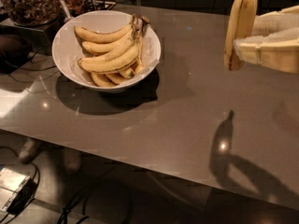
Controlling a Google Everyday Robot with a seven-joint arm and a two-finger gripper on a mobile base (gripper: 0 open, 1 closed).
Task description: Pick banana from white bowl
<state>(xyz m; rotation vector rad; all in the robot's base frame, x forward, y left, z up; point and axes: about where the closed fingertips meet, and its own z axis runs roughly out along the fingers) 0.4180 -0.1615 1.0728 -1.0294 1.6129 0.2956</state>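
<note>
The banana (240, 27) is a single long yellow one with a dark lower tip. It hangs upright at the upper right, high above the table. My gripper (246, 40) reaches in from the right edge with its cream fingers (268, 55) shut on the banana's right side. The white bowl (63, 55) stands at the upper left of the grey table (187, 111), well to the left of my gripper. It holds a bunch of yellow bananas (110, 55) joined at brown stems. The held banana's shadow (223, 141) falls on the table below.
A dark glass jar of brown bits (29, 3) stands behind the bowl at the far left, with a spoon handle (64, 8) beside it. Cables and a small box (11, 185) lie on the floor below the table's front edge.
</note>
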